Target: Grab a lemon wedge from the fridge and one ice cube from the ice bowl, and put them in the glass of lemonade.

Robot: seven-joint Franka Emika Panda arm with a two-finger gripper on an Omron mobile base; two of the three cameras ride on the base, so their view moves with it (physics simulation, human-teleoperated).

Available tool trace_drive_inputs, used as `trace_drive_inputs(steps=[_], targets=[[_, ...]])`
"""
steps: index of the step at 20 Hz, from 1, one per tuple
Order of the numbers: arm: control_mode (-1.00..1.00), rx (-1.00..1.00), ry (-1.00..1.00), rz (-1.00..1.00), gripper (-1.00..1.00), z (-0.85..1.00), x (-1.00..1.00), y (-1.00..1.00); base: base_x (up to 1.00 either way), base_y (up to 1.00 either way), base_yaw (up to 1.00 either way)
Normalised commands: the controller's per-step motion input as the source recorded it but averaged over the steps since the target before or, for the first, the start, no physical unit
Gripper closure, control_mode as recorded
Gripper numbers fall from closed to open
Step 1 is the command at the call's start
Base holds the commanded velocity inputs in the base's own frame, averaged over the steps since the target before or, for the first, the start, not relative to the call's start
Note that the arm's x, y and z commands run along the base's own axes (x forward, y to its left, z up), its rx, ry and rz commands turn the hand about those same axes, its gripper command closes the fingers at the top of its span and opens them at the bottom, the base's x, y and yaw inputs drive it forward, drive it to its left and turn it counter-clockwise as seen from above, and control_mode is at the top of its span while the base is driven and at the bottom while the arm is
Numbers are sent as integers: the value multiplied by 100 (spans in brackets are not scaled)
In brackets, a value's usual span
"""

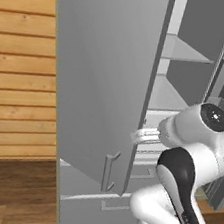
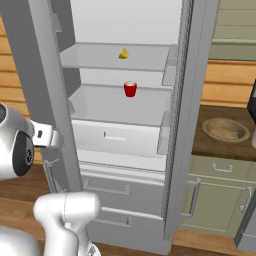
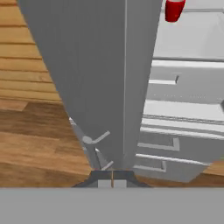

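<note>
Tall grey metal fridge open | my claw pinched together, empty | tiny yellow lemon wedge unpicked on shelf | ice pending.

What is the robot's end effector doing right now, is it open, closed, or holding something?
End effector: closed, with nothing visibly held between its fingertips; it sits right at the edge of the open fridge door.

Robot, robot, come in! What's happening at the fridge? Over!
Pincer shut, at the open fridge door's edge. Lemon wedge on upper shelf, untouched. Red cup one shelf below. Door swung wide, nothing blocking the wedge.
</note>
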Motion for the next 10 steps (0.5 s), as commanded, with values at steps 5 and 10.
trace_drive_inputs(steps=[5, 10], targets=[[-100, 31, -11, -16, 100, 37, 0, -100, 0, 0, 0], [-100, 35, 13, -18, 100, 22, 93, -68, 0, 0, 0]])
